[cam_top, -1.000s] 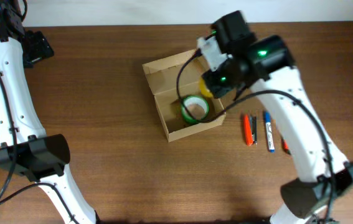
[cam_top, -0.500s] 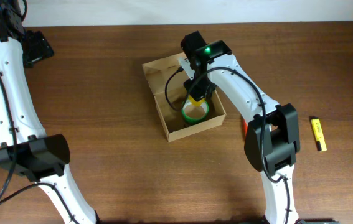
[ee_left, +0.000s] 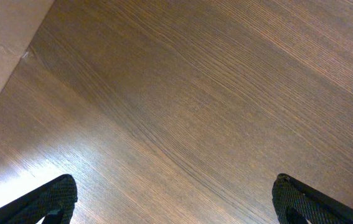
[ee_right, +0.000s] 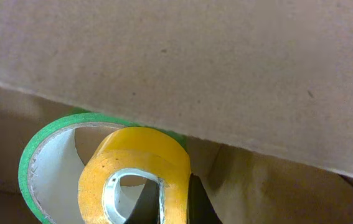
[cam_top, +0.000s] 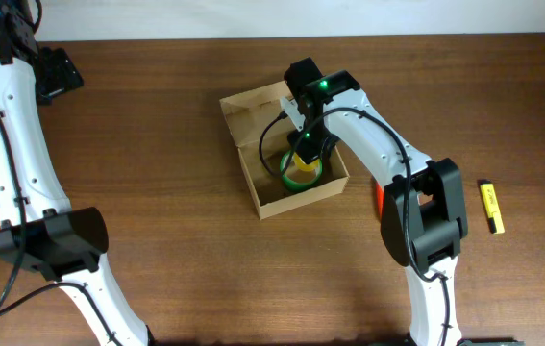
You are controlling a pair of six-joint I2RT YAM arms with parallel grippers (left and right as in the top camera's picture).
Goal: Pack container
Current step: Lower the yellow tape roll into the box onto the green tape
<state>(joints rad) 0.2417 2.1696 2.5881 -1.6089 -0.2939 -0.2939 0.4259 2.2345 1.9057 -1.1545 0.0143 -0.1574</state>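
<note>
Right wrist: right pincer [ee_right: 170,208] pinching yellow tape roll [ee_right: 132,168] over green roll [ee_right: 45,143], inside cardboard box [ee_right: 226,62]. Overhead only: highlighter [cam_top: 489,205] on counter [cam_top: 176,250]. Left pincer [ee_left: 176,199] wide.

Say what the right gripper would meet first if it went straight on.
Probably the green tape roll in the container, under the yellow roll the right gripper holds; depth is unclear.

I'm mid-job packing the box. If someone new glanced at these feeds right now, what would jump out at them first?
The right gripper reaches down into the open cardboard box in the middle of the table. It is shut on a yellow tape roll, just above a green tape roll that lies inside. Next, a yellow highlighter lies alone on the table at the right.
</note>
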